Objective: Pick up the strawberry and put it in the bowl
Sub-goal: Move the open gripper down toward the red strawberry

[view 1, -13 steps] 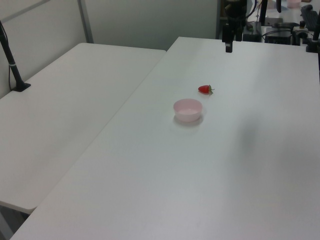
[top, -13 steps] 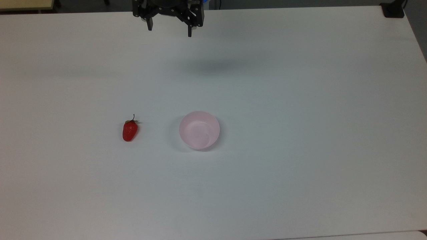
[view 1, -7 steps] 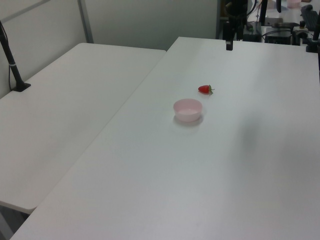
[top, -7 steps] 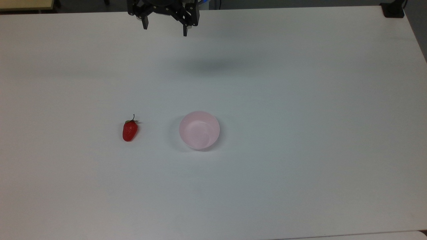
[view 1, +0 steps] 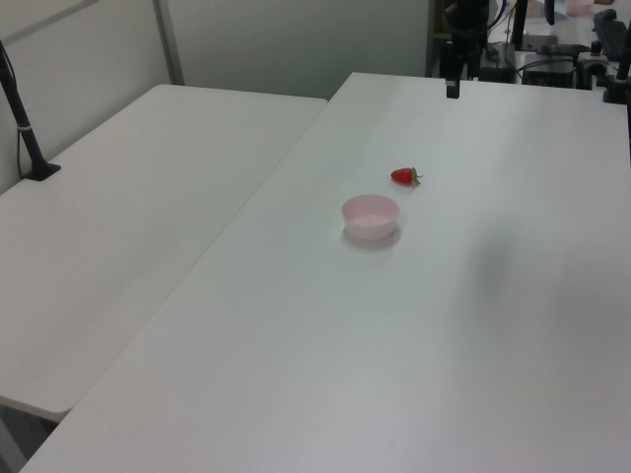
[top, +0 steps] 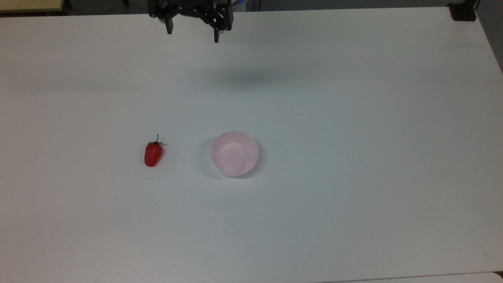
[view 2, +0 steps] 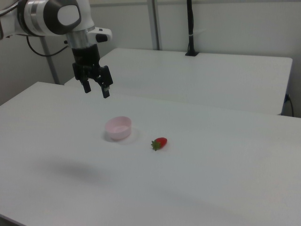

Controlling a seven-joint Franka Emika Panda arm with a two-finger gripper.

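A small red strawberry (top: 153, 153) with a green cap lies flat on the white table (top: 353, 118), left of the pale pink bowl (top: 235, 153) in the top view. The bowl (view 2: 118, 127) holds nothing, and the strawberry (view 2: 160, 142) sits a short way to its right in the right view. My gripper (top: 192, 36) hangs open high above the table's far edge in the top view, well away from both. In the right view the gripper (view 2: 97, 90) floats above and left of the bowl. The strawberry (view 1: 403, 176) lies just beyond the bowl (view 1: 370, 215) in the left view.
A second white table (view 1: 118, 227) adjoins on the left view's left. A black post (view 1: 22, 123) stands on it. A black mount (top: 463, 11) sits at the far right corner in the top view. Equipment crowds the space behind the arm (view 1: 552, 39).
The gripper has drifted slightly left in the top view. Strawberry and bowl have not moved.
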